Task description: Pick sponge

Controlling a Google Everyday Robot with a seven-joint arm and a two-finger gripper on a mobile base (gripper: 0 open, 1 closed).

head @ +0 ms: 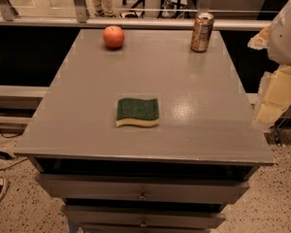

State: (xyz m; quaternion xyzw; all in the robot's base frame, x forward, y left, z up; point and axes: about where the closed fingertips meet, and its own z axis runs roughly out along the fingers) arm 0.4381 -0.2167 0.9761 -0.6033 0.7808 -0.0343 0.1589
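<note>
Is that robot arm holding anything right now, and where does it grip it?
Nothing that shows. The gripper hangs beyond the right edge of the table, apart from everything on it; the sponge lies free in the middle.

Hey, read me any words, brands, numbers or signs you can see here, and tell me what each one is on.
Nothing here can be read.
Print on the can: too blurred to read.
No lettering shows on the sponge, the apple, the table or the pincer, which hangs beyond the table's right edge.
</note>
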